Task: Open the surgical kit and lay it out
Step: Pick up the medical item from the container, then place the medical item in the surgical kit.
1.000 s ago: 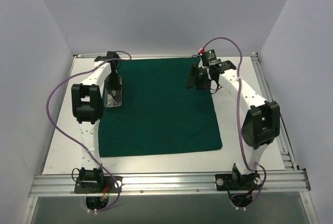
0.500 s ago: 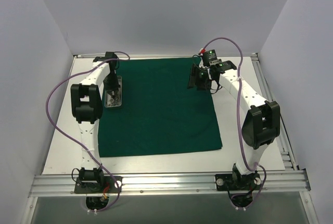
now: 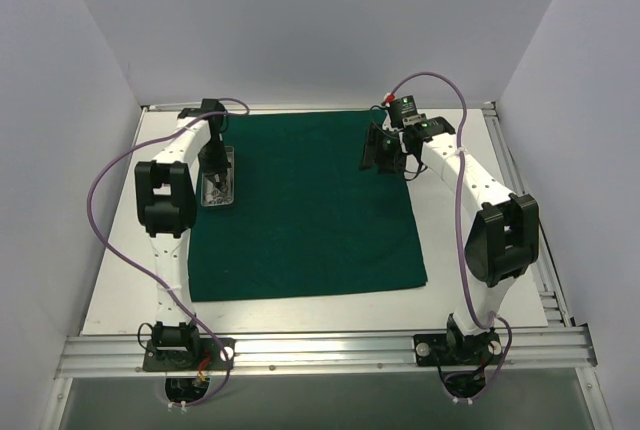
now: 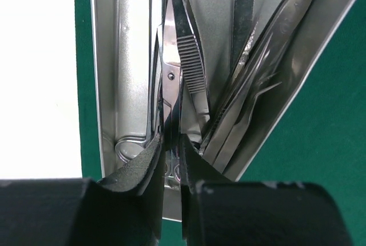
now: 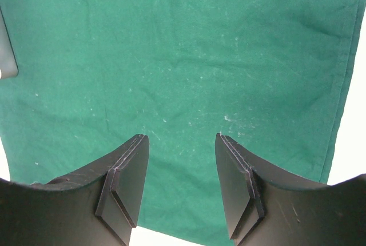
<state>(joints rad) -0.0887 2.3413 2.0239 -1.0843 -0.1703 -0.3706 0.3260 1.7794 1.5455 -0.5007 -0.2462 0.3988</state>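
Steel tray (image 4: 106,57) hugs green drape's (image 3: 310,210) left edge; left jaws pinch scissors (image 4: 170,80).

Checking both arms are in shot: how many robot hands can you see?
2. The left hand is down in the silver tray at the green cloth's far left edge, pinching a steel instrument; the right hand hovers open above its far right corner.

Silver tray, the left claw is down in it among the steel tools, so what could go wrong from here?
1. The left claw grips the ring-handled scissors where they lie crossed with the tweezers in the silver tray. Lifting might drag the tweezers out or tip the tray.
2. The hold is on a thin steel edge, so the scissors could twist or slip.
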